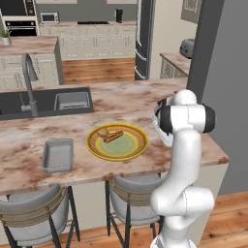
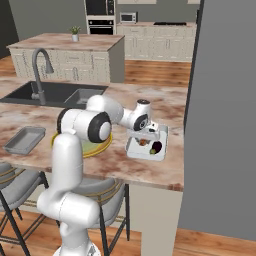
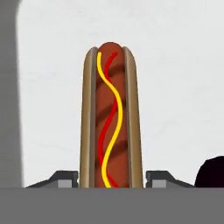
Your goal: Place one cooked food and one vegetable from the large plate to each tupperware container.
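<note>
**Sam:** What are you seeing on your screens?

**Me:** I am looking down at a hot dog (image 3: 110, 118) through the hand view. It is lying in the whitish tray (image 2: 161, 135), on the right end of the bench (image 1: 29, 131). The arm is reaching over that tray.

**Sam:** Are the jaws pinching it?

**Me:** I cannot tell. The two finger tips (image 3: 68, 178) are sitting one on each side of the bun, very close to it. I am not seeing if they are pressing on it or just beside it.

**Sam:** Is anything else lying in that tray?

**Me:** Yes, the dark purple lump (image 2: 156, 147) is lying just beside the hot dog.

**Sam:** And the big plate?

**Me:** The large plate (image 1: 138, 147) is sitting in the middle of the bench. It is holding a second hot dog (image 1: 113, 136) and the round tan ball (image 1: 102, 132), side by side. The grey tray (image 1: 58, 155) is sitting to the left of the plate, near it.
</note>
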